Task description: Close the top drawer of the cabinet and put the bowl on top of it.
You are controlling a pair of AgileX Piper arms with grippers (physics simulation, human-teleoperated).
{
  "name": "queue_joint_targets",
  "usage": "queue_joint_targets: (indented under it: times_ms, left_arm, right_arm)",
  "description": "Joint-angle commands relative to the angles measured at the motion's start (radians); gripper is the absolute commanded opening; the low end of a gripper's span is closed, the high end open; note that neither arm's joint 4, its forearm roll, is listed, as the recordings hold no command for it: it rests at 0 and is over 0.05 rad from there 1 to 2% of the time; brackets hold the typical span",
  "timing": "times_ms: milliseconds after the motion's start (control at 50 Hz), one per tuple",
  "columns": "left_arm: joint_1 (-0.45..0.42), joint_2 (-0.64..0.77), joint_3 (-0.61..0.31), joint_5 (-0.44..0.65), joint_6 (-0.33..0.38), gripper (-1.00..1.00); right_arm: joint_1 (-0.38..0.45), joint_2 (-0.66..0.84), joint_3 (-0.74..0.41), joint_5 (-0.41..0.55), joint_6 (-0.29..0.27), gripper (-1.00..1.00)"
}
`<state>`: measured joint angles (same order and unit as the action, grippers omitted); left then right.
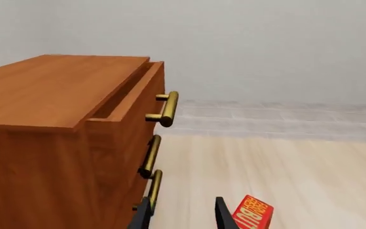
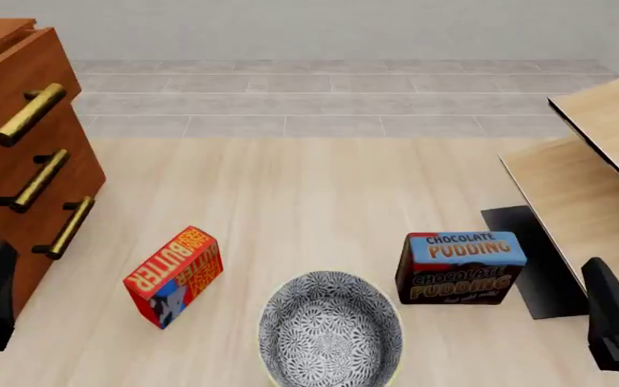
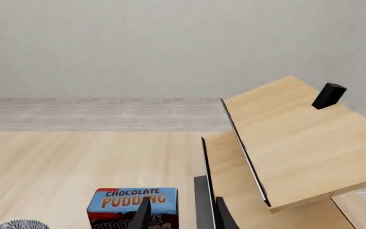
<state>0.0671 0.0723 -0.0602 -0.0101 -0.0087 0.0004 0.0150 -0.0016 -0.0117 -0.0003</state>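
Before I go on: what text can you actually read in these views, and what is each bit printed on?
"CHOCOLATE PUDDING": on the blue top band of the dark box, repeated lower on its front, where the small print beneath is too small to read.
"BUTTER": on the red box; a smaller word beside it is too blurred to read.
No lettering on the bowl or the cabinet.

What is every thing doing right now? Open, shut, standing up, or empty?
top drawer: pulled partly open
two lower drawers: shut
bowl: upright, empty, on the table
butter box: lying flat, turned at an angle
chocolate pudding box: standing upright
left gripper: open, empty
right gripper: open, empty
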Motion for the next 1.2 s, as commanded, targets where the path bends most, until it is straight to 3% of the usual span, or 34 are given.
queue_joint_targets:
  times_ms: [20,280,340,520,820,1040,1200]
  left_arm:
    - [0.028,0.075,-0.095,0.014,-0.018,1.0]
    - [0.028,0.222,-0.19,-0.027,-0.06,1.0]
    - [0.019,0.244,-0.2,-0.047,-0.025,1.0]
    - [0.039,0.31,-0.234,-0.066,-0.087,1.0]
    - [-0.007,0.397,-0.306,-0.064,-0.102,1.0]
    - [-0.013,0.463,-0.308,-0.108,-0.105,1.0]
    - [0.003,0.574,-0.265,-0.219,-0.102,1.0]
  right_arm:
    - [0.0,-0.003,0.0,0.003,0.0,1.0]
    - [0.0,-0.003,0.0,0.003,0.0,1.0]
    - [0.0,-0.003,0.0,0.003,0.0,1.0]
    - [0.0,-0.003,0.0,0.003,0.0,1.0]
    - [0.0,-0.004,0.0,0.003,0.0,1.0]
    - [0.0,-0.004,0.0,0.003,0.0,1.0]
    - [0.0,-0.003,0.0,0.003,0.0,1.0]
